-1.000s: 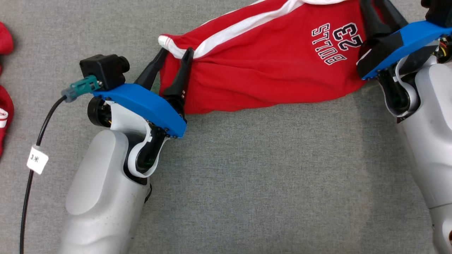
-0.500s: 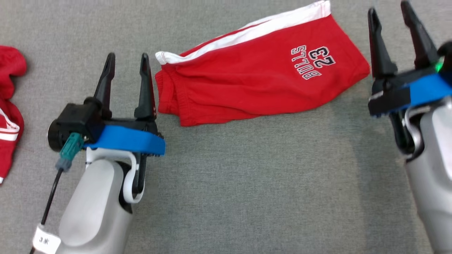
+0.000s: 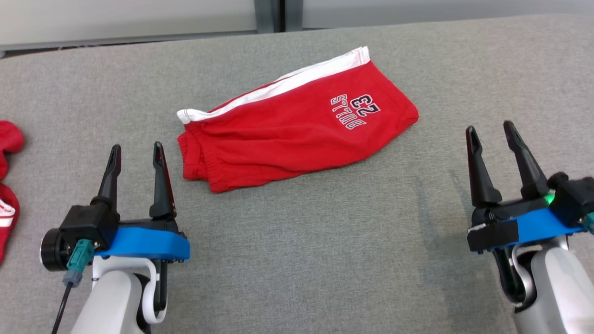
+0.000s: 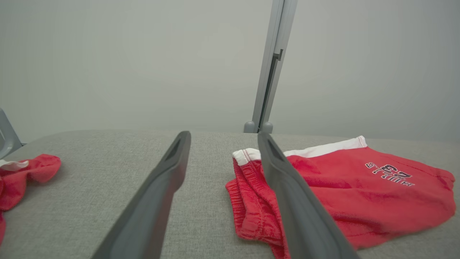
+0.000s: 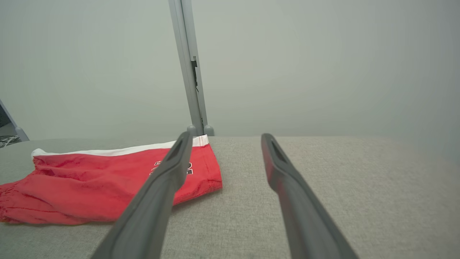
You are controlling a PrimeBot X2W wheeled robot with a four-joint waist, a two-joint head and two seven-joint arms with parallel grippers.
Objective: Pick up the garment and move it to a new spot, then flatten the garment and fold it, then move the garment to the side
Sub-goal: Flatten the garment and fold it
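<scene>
head view: the left gripper sits low on the left with its two dark fingers pointing up and away from the robot. they are a little way apart and there is nothing between them. the right gripper sits low on the right. its fingers are spread about the same and hold nothing too.

the red shorts lie flat on the grey table, between the two grippers and a bit farther out. i think they are folded once, one leg on top of the other. their long way runs on a slant: the stretchy waist end is low and to the left, and the leg end with the letters is higher up and to the right.

the waist end is just beside the left gripper's inner finger, up and to its right. the leg end is well apart from the right gripper, up and to its left. so the left gripper is the near one, and i think it should reach first.

some other red clothes lie at the far left edge
</scene>
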